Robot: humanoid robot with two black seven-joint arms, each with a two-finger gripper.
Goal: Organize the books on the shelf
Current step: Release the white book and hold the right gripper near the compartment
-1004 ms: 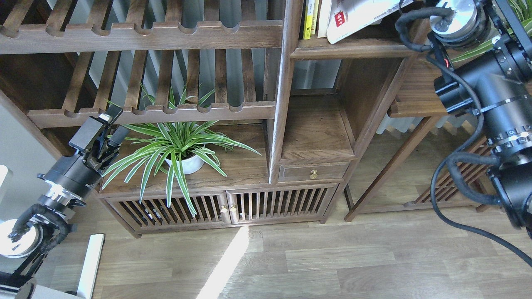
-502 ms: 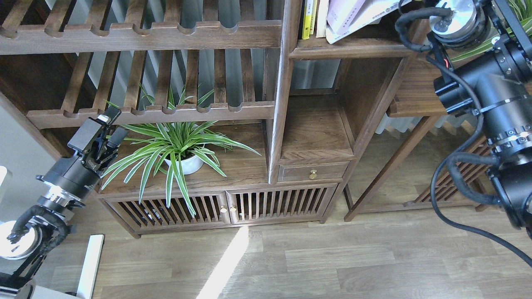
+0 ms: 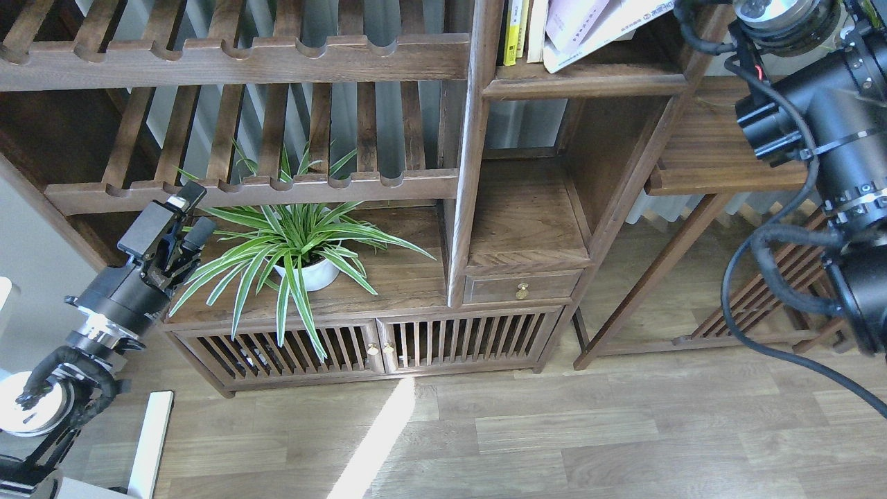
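Dark brown bookcase [image 3: 471, 208] fills the upper frame, slatted racks at 10 o'clock. Right arm [image 3: 831, 152] enters at 3 o'clock and runs up past the top edge at 1 o'clock; its gripper is out of frame, state cannot be told. Shelf [image 3: 589, 83] at 12–1 o'clock carries the books [image 3: 589, 28], pale covers leaning left against thin yellow books [image 3: 516, 31]. Potted plant [image 3: 298, 249] sits on the cabinet top, left of centre. Left gripper [image 3: 183, 222] at 9 o'clock, beside the leaves, fingers parted narrowly, holding nothing.
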